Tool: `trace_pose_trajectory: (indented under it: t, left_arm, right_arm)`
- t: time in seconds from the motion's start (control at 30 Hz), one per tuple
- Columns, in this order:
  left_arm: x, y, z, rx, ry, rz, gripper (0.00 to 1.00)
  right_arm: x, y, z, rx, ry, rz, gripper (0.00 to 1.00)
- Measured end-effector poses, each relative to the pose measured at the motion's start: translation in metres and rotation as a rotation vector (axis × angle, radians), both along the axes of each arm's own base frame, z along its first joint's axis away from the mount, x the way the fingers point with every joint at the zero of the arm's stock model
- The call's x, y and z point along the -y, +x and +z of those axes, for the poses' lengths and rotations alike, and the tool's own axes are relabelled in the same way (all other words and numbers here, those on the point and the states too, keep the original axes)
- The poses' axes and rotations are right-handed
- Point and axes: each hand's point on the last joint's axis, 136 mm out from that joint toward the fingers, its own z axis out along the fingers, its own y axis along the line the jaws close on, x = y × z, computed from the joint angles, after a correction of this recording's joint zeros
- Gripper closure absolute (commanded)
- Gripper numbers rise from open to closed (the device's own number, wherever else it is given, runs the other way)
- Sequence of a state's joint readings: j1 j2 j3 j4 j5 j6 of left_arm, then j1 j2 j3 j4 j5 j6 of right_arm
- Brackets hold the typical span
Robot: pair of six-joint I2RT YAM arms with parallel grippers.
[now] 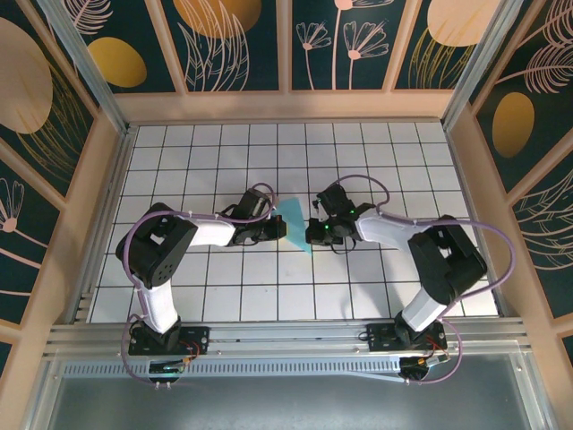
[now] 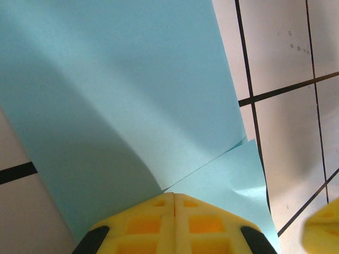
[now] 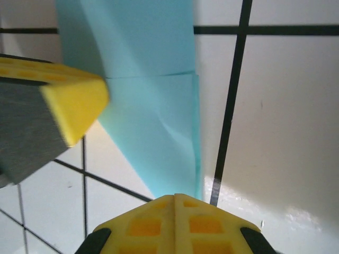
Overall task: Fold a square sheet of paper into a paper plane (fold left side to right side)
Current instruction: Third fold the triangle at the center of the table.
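Observation:
The turquoise sheet of paper (image 1: 294,220) lies on the white grid table between my two grippers, folded into a pointed wedge with its tip toward the near side. My left gripper (image 1: 281,227) is at its left edge and my right gripper (image 1: 312,235) at its right edge. In the left wrist view the paper (image 2: 132,79) shows a raised upper layer over a flat lower one, and the left gripper (image 2: 174,197) is shut with its tip against the crease. In the right wrist view the paper (image 3: 151,121) narrows down to the shut right gripper (image 3: 175,197).
White tiles with black lines (image 1: 224,161) spread around the paper. Wooden walls (image 1: 286,106) frame the table, and a metal rail (image 1: 286,336) runs along the near edge. The left arm's yellow finger (image 3: 74,103) stands close beside the paper in the right wrist view.

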State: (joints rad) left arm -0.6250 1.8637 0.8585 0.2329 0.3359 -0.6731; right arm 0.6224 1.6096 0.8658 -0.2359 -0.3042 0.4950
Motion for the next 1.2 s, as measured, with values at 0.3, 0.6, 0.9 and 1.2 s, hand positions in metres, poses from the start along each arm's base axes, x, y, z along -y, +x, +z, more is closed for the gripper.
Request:
trace_pose_trajectory:
  t: [0.3, 0.6, 0.9, 1.2]
  left_arm:
    - [0.000, 0.000, 0.000, 0.001, 0.000, 0.000, 0.98]
    - [0.001, 0.000, 0.000, 0.004, 0.004, 0.001, 0.98]
    - [0.001, 0.000, 0.000, 0.005, 0.004, 0.001, 0.98]
    - [0.001, 0.001, 0.000, 0.010, 0.012, 0.006, 0.98]
  right_arm:
    - [-0.010, -0.011, 0.005, -0.028, 0.097, 0.002, 1.00]
    - [-0.033, -0.016, -0.018, -0.076, 0.115, 0.029, 1.00]
    - [-0.048, -0.001, -0.017, -0.049, 0.142, 0.035, 1.00]
    - [-0.054, 0.004, -0.026, -0.055, 0.136, 0.038, 1.00]
